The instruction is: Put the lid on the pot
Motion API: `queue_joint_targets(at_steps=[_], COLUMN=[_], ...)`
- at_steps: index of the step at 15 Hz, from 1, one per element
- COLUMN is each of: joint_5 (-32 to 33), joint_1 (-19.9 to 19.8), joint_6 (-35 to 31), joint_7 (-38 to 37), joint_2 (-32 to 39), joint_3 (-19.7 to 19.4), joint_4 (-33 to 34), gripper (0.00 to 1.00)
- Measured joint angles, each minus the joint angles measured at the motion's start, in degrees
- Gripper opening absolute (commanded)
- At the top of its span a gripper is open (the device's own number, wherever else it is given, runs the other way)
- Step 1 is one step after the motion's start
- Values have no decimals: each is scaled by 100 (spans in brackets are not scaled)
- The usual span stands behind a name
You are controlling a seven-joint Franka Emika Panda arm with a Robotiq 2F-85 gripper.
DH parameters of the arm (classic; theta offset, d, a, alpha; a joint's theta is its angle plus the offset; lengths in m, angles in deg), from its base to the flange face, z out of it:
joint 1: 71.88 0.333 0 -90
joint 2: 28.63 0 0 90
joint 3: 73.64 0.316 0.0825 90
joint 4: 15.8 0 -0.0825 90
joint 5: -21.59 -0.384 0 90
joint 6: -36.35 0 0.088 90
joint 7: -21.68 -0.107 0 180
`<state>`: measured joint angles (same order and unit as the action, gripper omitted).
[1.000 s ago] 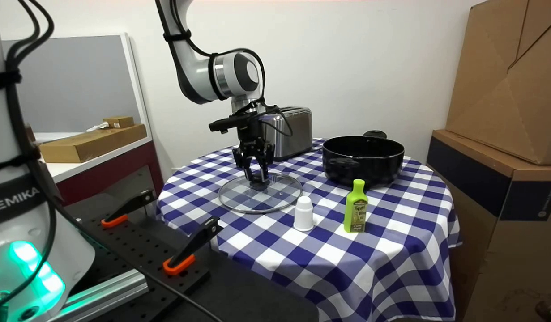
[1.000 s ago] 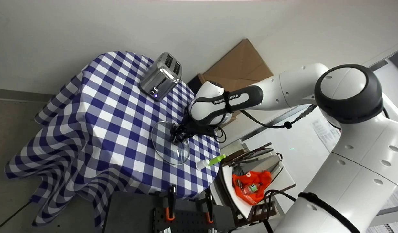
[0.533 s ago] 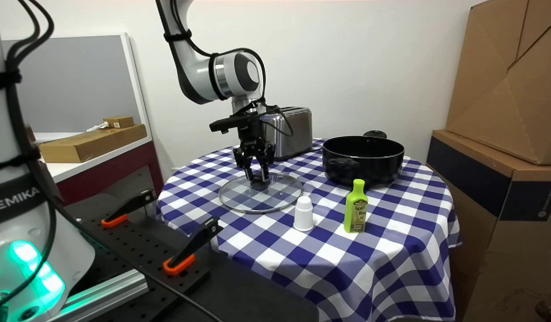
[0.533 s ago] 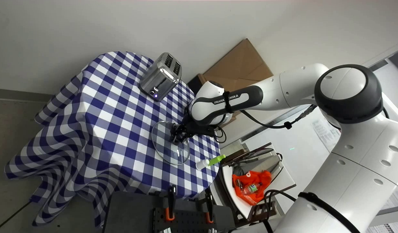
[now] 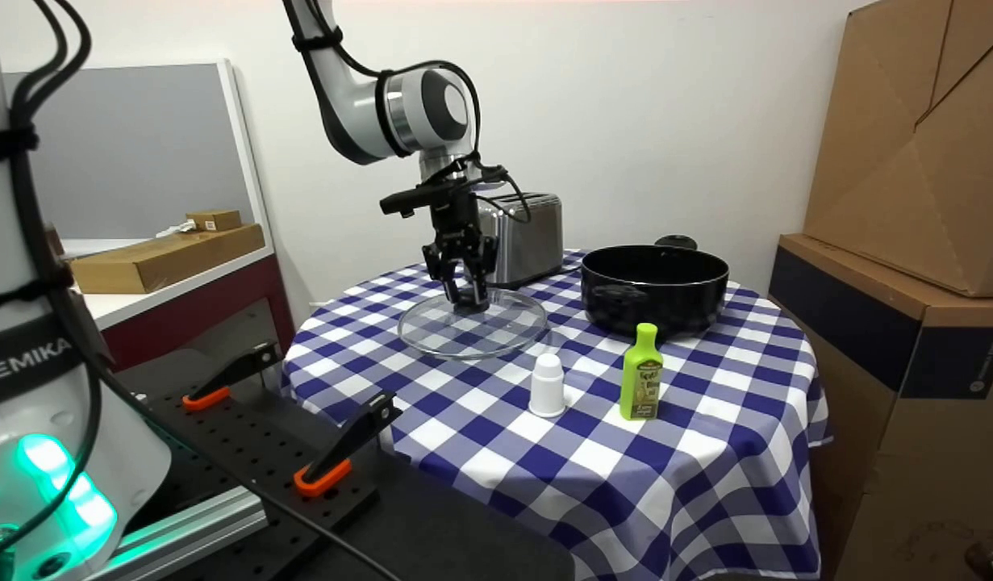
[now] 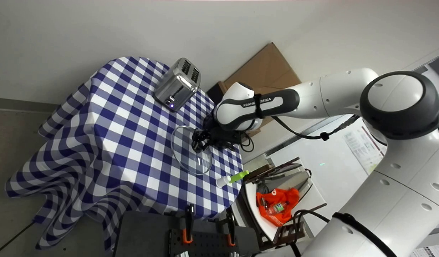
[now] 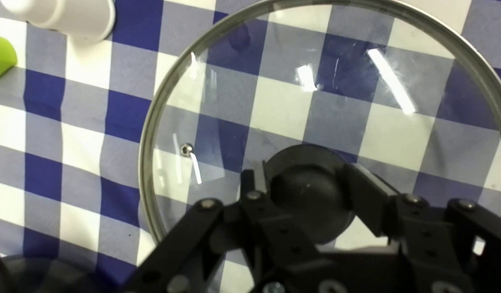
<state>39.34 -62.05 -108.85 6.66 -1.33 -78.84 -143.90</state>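
Observation:
The lid, clear glass with a metal rim and black knob, hangs slightly above the checked tablecloth in an exterior view. My gripper is above its centre with the fingers closed around the knob. The wrist view shows the lid with the knob between the fingers. The lid and gripper also show in an exterior view. The black pot stands uncovered to the right of the lid in an exterior view; from the second camera angle it is hidden behind the arm.
A silver toaster stands behind the gripper, left of the pot. A white bottle and a green bottle stand in front, near the lid and pot. Cardboard boxes are beyond the table's right side.
The gripper has risen with the lid in its grip over the last half second. The lid is lifted off the cloth. The pot, toaster and bottles have not moved.

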Motion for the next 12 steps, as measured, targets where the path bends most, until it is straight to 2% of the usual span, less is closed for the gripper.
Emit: queue_joint_targets(at_steps=[6,12], joint_5=[-430,-371], joint_1=[-165,-434], joint_6=[1645,3199], joint_7=[561,832], joint_2=[-601,-885], joint_3=[270,248], joint_4=[442,1745], gripper=[24,24])
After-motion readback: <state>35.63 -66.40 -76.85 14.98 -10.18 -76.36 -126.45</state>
